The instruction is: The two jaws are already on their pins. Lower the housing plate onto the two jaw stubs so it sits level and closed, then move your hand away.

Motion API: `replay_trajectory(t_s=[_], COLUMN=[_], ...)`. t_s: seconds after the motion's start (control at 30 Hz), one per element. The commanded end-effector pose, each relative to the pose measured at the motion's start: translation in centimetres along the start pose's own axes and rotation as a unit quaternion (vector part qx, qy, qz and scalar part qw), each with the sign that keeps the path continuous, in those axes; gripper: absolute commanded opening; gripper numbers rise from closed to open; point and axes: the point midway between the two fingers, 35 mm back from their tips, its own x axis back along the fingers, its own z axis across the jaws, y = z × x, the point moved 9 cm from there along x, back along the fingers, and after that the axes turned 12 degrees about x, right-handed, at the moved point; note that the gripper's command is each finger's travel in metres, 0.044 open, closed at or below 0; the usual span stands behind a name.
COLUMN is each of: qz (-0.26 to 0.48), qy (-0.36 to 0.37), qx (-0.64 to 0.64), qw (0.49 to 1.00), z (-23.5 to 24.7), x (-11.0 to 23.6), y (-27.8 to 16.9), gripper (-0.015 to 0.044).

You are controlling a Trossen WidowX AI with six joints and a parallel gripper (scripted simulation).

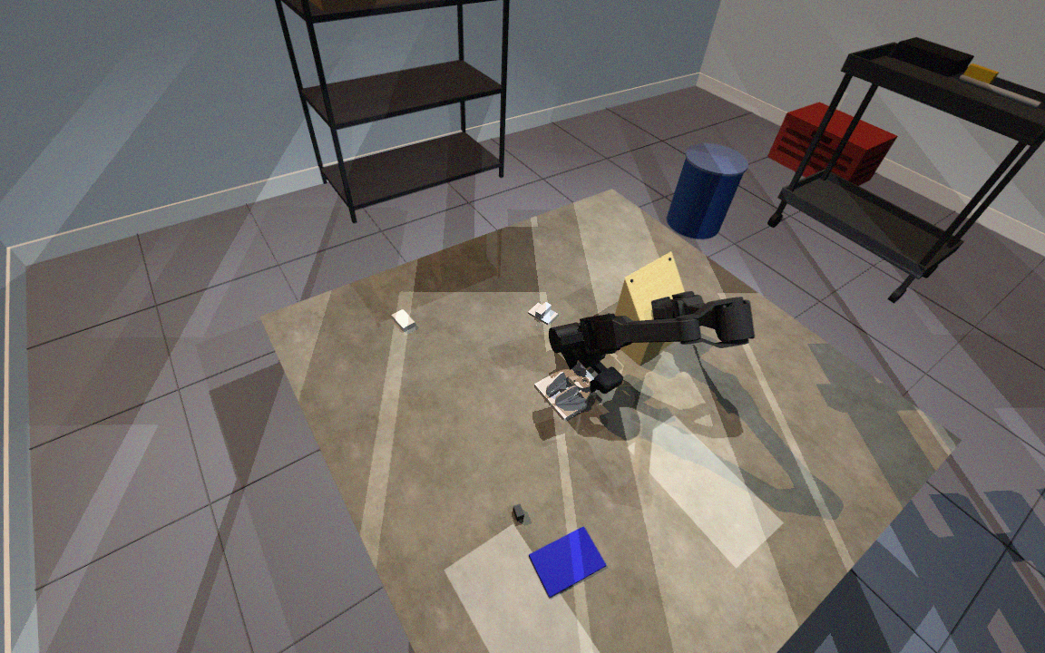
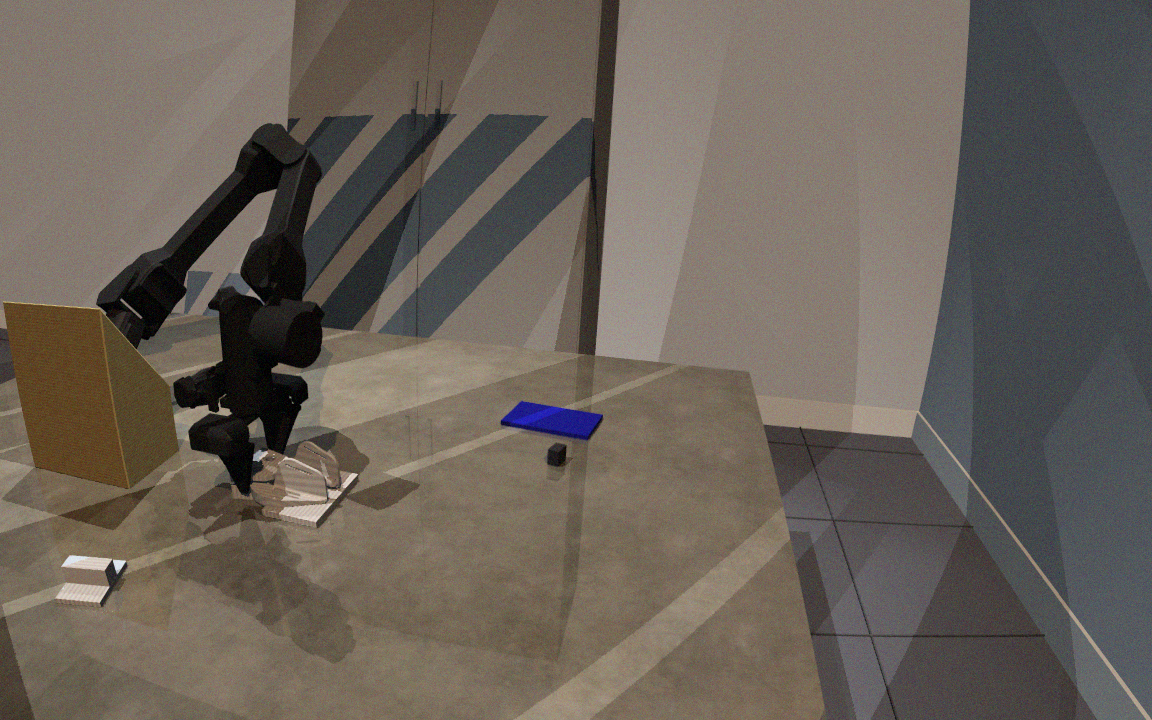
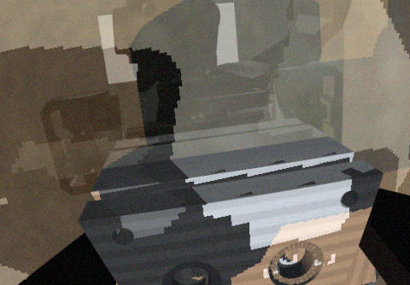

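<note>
A blue slab (image 1: 567, 561) (image 2: 551, 420) lies near a small black block (image 1: 518, 512) (image 2: 556, 454).

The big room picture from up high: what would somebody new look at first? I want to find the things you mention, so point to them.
Probably the bright blue flat block (image 1: 567, 561) (image 2: 551, 420), lying near a tiny black cube (image 1: 518, 512) (image 2: 556, 454). Next, perhaps the black arm (image 1: 648, 328) (image 2: 217, 210), bending down beside a yellow slanted block (image 1: 654, 279) (image 2: 70, 394) to the pale parts at its end effector (image 1: 591, 377) (image 2: 262, 470). The red box (image 1: 835, 133) behind the cart (image 1: 948, 92) stands out too.
</note>
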Motion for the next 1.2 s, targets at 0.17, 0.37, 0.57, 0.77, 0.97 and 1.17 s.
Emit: replay_trajectory(t_s=[0.17, 0.37, 0.57, 0.77, 0.97, 1.17], qz=[-0.003, -0.003, -0.003, -0.003, -0.003, -0.003], qy=[-0.002, -0.002, -0.002, -0.002, -0.002, -0.002], qx=[0.002, 0.002, 0.002, 0.002, 0.002, 0.002], qw=[1.000, 1.000, 1.000, 1.000, 1.000, 1.000], z=[-0.07, -0.06, -0.06, -0.06, -0.06, -0.06], x=[-0.38, 0.01, 0.13, 0.05, -0.16, -0.18], y=[-0.05, -0.06, -0.04, -0.02, -0.01, -0.01], gripper=[0.0351, 0.0351, 0.0351, 0.0351, 0.0351, 0.0351])
